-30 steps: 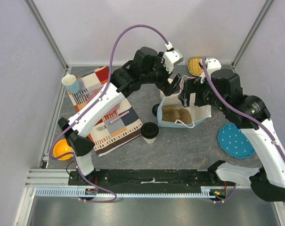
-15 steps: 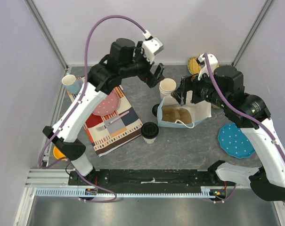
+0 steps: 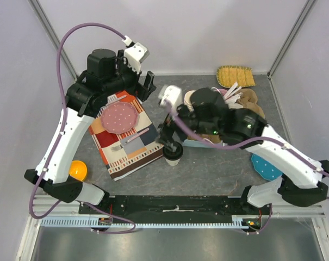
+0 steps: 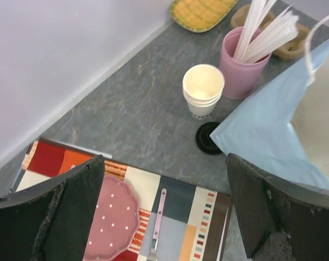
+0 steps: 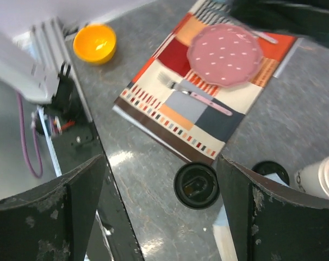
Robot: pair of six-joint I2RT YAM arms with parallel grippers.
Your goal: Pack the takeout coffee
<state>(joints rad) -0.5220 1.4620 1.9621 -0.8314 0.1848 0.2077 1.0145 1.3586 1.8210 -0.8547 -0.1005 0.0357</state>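
We see both arms swung left since a second ago: the left tool [image 3: 132, 87], jaws wide and empty, has drawn back from the light-blue bag [image 4: 273, 136] to the far edge of the patterned placemat [image 3: 126, 142]; the right tool [image 3: 165, 130], wide too, now hangs over the takeout coffee [image 3: 173, 153]. That small white cup with its black lid stands upright on the tabletop [image 3: 208, 168], just right of the placemat and left of the bag. A pink plate [image 3: 119, 117], stacked lidless cups [image 4: 203, 90] and a loose black lid [image 4: 207, 137] sit nearby.
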